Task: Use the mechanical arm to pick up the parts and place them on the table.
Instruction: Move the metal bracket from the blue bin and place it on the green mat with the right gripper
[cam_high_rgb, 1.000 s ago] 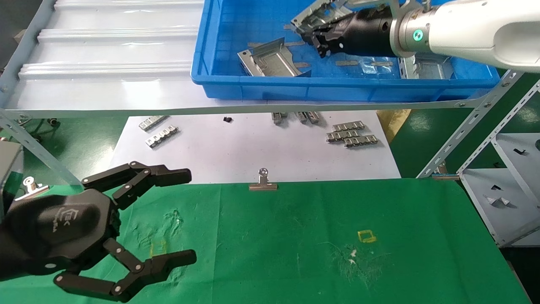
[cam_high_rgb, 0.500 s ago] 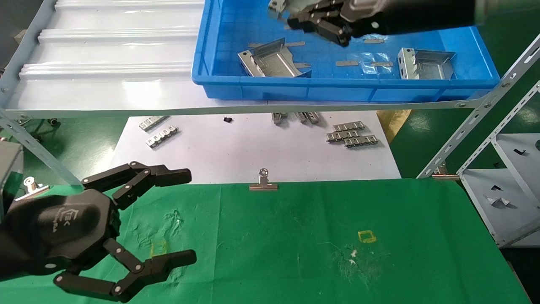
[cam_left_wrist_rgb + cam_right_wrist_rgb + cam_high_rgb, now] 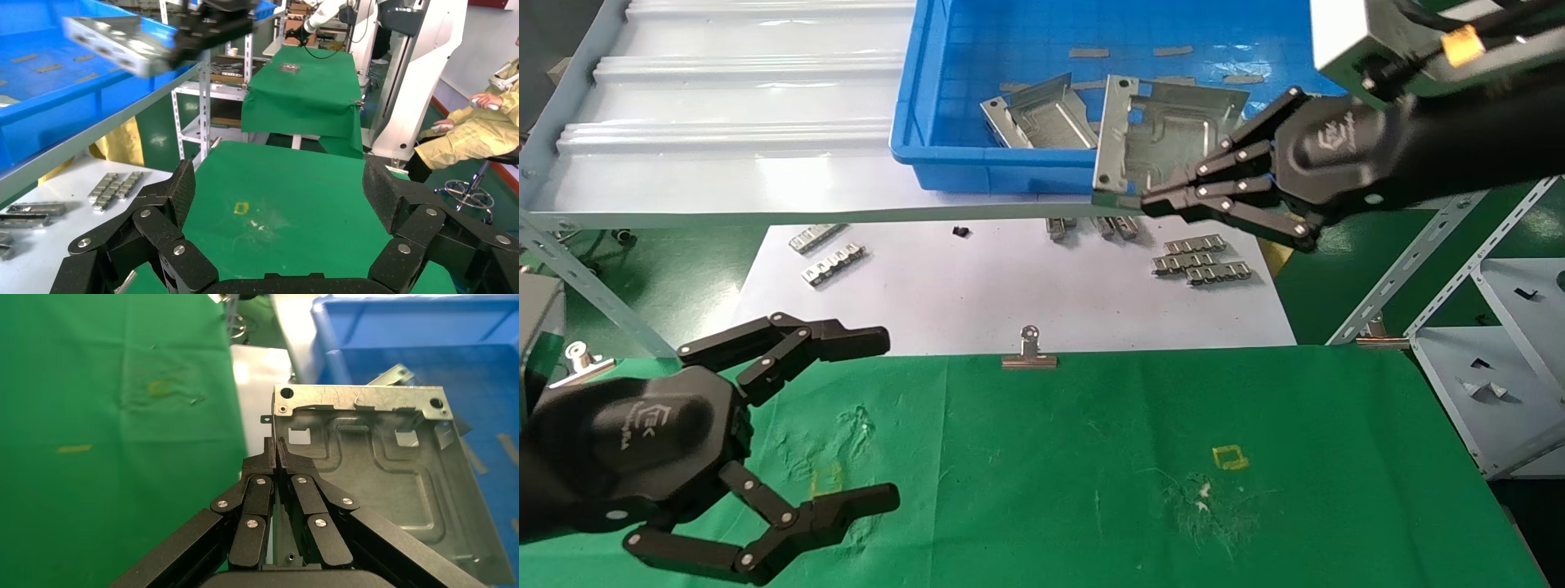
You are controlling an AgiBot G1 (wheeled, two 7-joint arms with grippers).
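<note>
Right black multi-fingered hand (image 3: 1164, 200), fingers pinched on one silver-grey stamped bracket (image 3: 1164, 139), carries it above the blue bin's (image 3: 911, 122) near rim. Green cloth worktop (image 3: 1091, 465) holds no bracket yet; another bracket (image 3: 1042, 114) remains binned. Left black hand (image 3: 846, 425) idle near-left, fingers wide.

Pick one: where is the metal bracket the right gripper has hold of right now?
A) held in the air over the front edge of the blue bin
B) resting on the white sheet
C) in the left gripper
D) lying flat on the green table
A: the right gripper is shut on the bracket's edge and holds it tilted over the blue bin's front wall.
</note>
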